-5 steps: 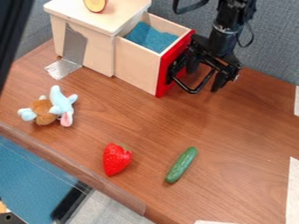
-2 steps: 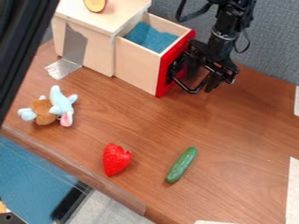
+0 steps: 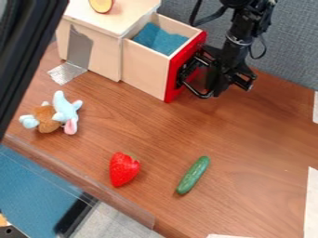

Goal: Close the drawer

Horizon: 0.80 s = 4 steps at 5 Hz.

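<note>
Lying nearest on the brown table (image 3: pixel 248 153) are a green cucumber (image 3: pixel 193 175) and a red strawberry (image 3: pixel 124 169), well apart. Beyond them, toward the picture's left, rests a blue-and-brown plush toy (image 3: pixel 55 113). Farther back, the drawer (image 3: pixel 146 70) stands open from its pale wooden cabinet (image 3: pixel 105 56). Beside its black handle (image 3: pixel 189 88) hangs the black gripper (image 3: pixel 225 78); whether that is open or closed cannot be told. Cut fruit (image 3: pixel 101 4) tops the cabinet.
</note>
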### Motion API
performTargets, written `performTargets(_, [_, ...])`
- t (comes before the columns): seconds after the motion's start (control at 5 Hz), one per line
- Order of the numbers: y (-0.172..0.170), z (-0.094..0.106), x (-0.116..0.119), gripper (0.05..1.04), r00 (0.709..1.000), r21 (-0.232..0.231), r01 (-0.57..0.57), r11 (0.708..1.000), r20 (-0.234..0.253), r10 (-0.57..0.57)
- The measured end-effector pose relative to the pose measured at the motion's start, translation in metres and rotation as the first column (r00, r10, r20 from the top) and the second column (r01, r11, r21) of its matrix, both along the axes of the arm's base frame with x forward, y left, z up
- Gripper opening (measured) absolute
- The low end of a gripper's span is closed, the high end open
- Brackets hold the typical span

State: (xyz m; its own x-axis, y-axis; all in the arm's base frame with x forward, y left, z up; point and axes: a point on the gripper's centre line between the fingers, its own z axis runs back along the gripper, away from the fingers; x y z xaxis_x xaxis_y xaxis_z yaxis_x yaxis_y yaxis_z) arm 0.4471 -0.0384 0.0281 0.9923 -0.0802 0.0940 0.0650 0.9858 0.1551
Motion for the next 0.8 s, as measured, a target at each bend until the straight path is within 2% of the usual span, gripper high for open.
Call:
performTargets(0.2, [0.009, 0.000, 0.000, 0.121, 0.999, 0.016, -0.051, 0.999, 0.006, 0.051])
performTargets(0.4, [0.015, 0.000, 0.000, 0.117, 0.997, 0.027, -0.080, 0.996, 0.010, 0.079])
performTargets(0.8, [0.048, -0.002, -0.001, 0.116, 0.990, 0.055, -0.141, 0.989, 0.009, 0.140])
